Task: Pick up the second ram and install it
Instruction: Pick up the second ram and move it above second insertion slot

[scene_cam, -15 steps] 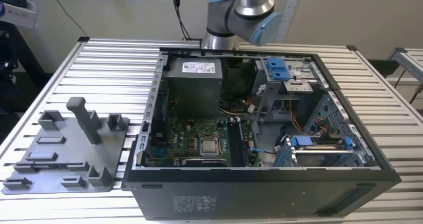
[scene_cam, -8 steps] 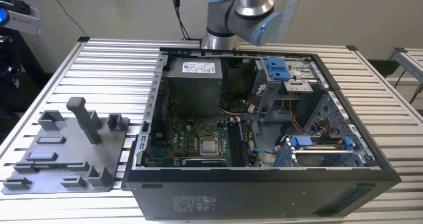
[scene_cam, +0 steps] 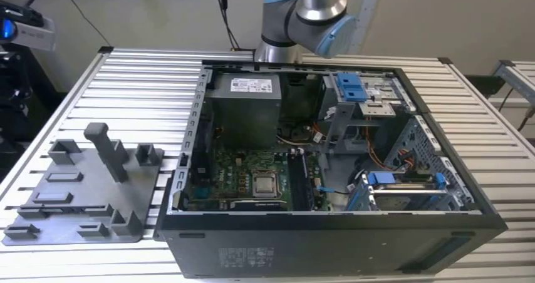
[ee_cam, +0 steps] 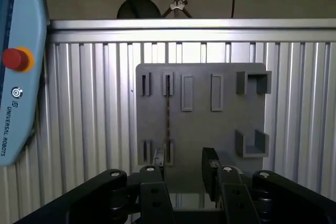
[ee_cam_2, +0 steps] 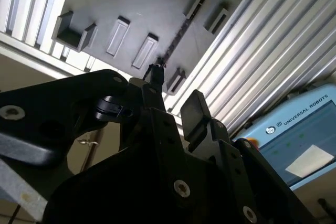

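Note:
The second ram (ee_cam: 168,114) is a thin dark strip standing on edge between two small holders on the grey fixture tray (ee_cam: 226,129). In the second wrist view the ram (ee_cam_2: 176,40) runs across the same tray (ee_cam_2: 147,3). My gripper (ee_cam: 184,163) hangs well above the tray, open, with nothing between its black fingers (ee_cam: 210,162). In the first wrist view one finger lines up with the ram's near end. The second wrist view shows the gripper (ee_cam_2: 176,93) open too. In the exterior view the tray (scene_cam: 50,223) lies to the left of the open computer case (scene_cam: 334,220).
The case holds the motherboard with a square silver processor (scene_cam: 265,185), black slots (scene_cam: 299,180) beside it and blue drive clips (scene_cam: 351,86). A blue teach pendant (ee_cam: 16,77) is at the edge of the ribbed aluminium table (ee_cam: 304,103) beside the tray. The arm's base (scene_cam: 301,14) stands behind the case.

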Controlling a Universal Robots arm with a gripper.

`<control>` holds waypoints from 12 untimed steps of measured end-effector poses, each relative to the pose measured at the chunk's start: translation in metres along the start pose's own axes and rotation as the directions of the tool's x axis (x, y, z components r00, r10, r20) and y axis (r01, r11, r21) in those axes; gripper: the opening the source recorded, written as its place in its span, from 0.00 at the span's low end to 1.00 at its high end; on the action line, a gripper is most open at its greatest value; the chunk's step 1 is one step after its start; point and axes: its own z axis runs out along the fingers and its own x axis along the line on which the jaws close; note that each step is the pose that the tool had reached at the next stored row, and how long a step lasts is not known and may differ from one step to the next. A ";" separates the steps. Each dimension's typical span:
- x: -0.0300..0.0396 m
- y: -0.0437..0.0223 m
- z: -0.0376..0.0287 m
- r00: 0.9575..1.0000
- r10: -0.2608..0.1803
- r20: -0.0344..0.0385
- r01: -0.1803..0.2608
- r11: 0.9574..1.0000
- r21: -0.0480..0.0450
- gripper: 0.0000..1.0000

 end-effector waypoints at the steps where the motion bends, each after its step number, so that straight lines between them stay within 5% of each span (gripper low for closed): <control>1: 0.0002 0.0000 0.0005 1.000 0.000 0.004 0.000 1.000 0.001 0.42; 3: 0.0005 -0.0001 0.0017 1.000 0.000 0.013 0.000 1.000 0.002 0.42; 12: 0.0012 0.0000 0.0097 1.000 0.002 0.014 -0.002 1.000 0.002 0.42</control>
